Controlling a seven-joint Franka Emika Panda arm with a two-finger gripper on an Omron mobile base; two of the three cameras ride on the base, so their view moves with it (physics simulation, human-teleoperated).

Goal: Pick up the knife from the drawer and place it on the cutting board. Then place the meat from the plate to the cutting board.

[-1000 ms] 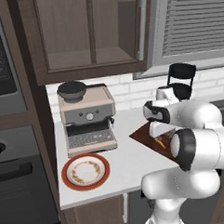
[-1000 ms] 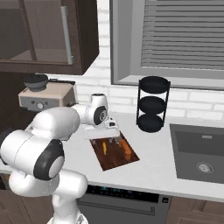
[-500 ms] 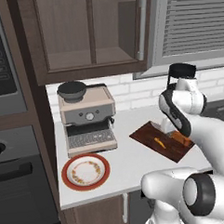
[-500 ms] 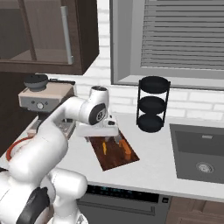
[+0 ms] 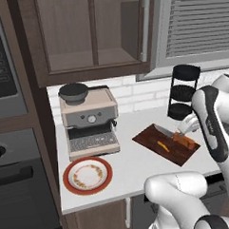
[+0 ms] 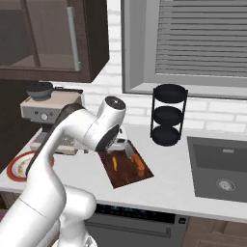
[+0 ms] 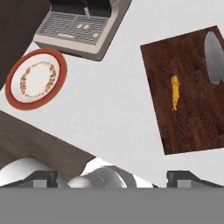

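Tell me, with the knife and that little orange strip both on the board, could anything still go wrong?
Possibly. The meat is a thin strip lying close to the knife on the cutting board; a low sweep of the arm might knock either off. The board sits askew, one corner near the counter edge in the left base view, so a nudge could shift it. The gripper looks open and well above the counter, so both risks seem small.
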